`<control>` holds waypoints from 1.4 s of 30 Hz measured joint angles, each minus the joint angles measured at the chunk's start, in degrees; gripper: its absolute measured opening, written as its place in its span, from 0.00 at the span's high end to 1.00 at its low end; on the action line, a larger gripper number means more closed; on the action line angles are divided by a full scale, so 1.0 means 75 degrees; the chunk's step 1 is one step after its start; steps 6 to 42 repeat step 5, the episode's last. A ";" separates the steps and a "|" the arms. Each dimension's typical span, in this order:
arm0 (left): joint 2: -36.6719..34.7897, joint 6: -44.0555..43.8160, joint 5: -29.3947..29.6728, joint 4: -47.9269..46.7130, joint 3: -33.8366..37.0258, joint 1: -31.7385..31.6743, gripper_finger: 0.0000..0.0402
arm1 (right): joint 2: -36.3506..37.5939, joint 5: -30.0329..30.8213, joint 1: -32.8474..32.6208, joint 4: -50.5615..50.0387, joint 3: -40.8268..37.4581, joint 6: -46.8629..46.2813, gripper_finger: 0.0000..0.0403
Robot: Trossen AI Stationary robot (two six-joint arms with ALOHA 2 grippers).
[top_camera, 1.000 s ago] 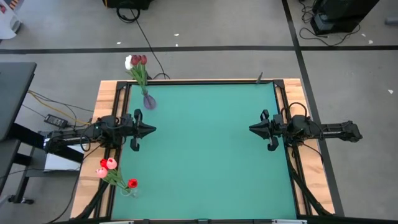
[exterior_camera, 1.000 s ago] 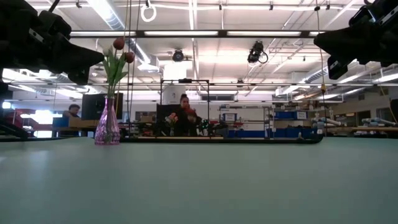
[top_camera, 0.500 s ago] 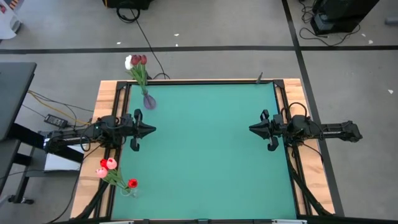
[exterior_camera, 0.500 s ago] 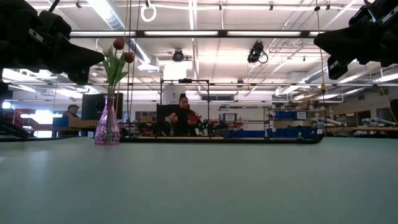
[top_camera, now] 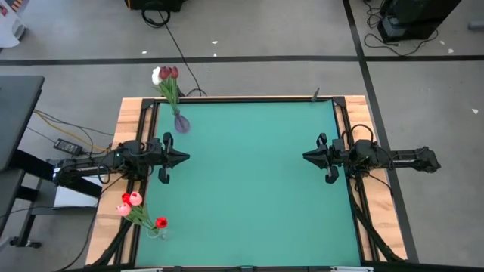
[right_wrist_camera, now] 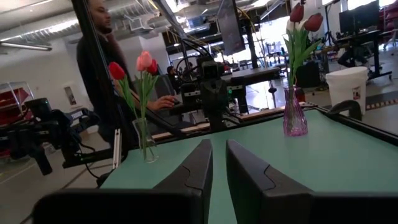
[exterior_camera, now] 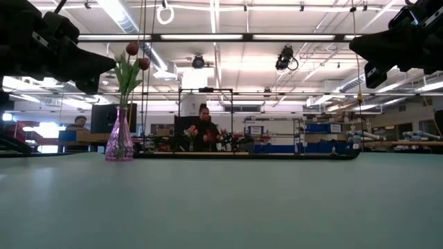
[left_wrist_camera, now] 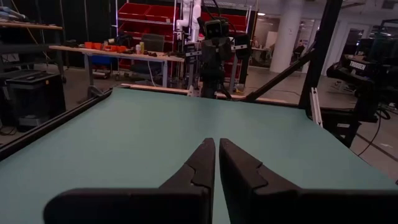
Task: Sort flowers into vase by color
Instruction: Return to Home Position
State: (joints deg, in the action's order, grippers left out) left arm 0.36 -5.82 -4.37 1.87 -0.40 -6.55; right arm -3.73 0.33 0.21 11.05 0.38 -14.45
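Observation:
A purple vase (top_camera: pixel 181 123) stands on its base near the table's far left corner and holds white and dark red tulips (top_camera: pixel 165 74); the low view shows it too (exterior_camera: pixel 119 142). A clear vase (top_camera: pixel 155 230) stands at the near left edge with red and pink tulips (top_camera: pixel 130 201). My left gripper (top_camera: pixel 185 158) hovers shut over the table's left side, between the two vases. My right gripper (top_camera: pixel 306 157) hovers slightly open over the right side, facing it. In the right wrist view both vases, the purple vase (right_wrist_camera: pixel 294 121) and the clear vase (right_wrist_camera: pixel 144 143), stand beyond my fingers.
The green mat (top_camera: pixel 257 189) lies between the two grippers, framed by a wooden border (top_camera: pixel 125 121). Cables (top_camera: pixel 68 143) run off the table's left side. A person (exterior_camera: pixel 204 128) stands in the room behind the far edge, and another person (right_wrist_camera: pixel 99 37) stands beyond the left edge.

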 joint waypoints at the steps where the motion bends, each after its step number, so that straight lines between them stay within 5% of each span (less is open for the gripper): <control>1: 0.0000 0.0000 0.0001 0.0000 0.0000 0.0000 0.93 | 0.0000 0.0001 0.0000 -0.0002 0.0000 0.0001 0.86; 42: 0.0000 0.0000 0.0000 0.0000 0.0000 -0.0002 0.93 | 0.0000 0.0000 0.0000 -0.0001 0.0000 -0.0001 0.86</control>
